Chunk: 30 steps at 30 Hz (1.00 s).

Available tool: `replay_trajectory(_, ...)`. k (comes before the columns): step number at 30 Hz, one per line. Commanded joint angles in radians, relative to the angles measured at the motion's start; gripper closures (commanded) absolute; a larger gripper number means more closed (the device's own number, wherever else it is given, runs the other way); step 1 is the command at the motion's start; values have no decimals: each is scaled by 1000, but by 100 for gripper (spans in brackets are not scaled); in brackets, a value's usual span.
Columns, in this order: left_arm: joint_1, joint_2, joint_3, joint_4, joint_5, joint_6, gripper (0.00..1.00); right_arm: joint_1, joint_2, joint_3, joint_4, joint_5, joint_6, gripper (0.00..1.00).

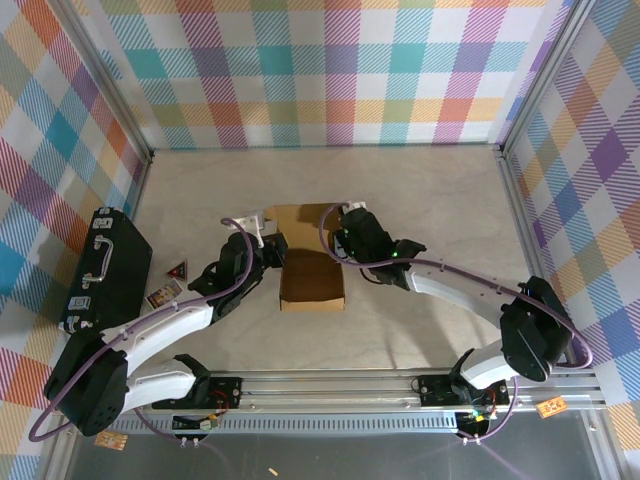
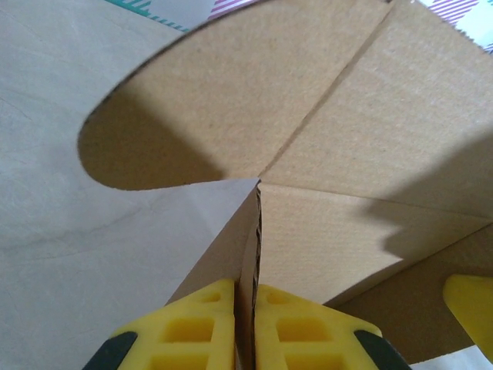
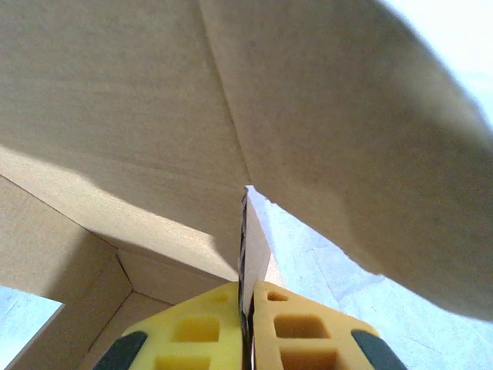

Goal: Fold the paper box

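Pale tabletop (image 1: 430, 200) between plaid walls (image 1: 330, 70) carries the box (image 1: 312, 285) at its centre, long axis running near to far, matte brown corrugated card with creases and rounded flaps, its upright sides pinched edge-on by the left gripper (image 2: 246, 293) and right gripper (image 3: 246, 289).
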Motion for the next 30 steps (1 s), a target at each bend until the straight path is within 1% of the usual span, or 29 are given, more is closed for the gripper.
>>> replay_trajectory(1, -55, 10, -63, -23, 168, -35, 87, 56, 16, -62, 9, -161, 16, 90)
replay_trajectory(6, -56, 11, -110, 3, 168, -46, 87, 57, 27, -92, 27, -180, 20, 90)
replay_trajectory(10, -57, -7, -99, -36, 171, -34, 86, 60, 36, -91, 1, -189, 26, 90)
replay_trajectory(17, -56, -45, -72, -91, 165, 1, 83, 60, 5, -102, -29, -183, 49, 89)
replay_trajectory(19, -56, -50, -65, -97, 169, 13, 83, 60, 0, -80, -51, -177, 50, 88)
replay_trajectory(22, -56, -65, -76, -70, 170, 41, 83, 60, -14, -46, -37, -187, 2, 89)
replay_trajectory(24, -55, -81, -111, 6, 155, 69, 83, 60, -26, -55, 42, -207, -55, 89)
replay_trajectory(27, -56, -94, -161, 153, 119, 147, 85, 60, -18, -65, 170, -247, -171, 89)
replay_trajectory(30, -56, -107, -149, 169, 89, 214, 85, 60, 7, -43, 198, -235, -241, 89)
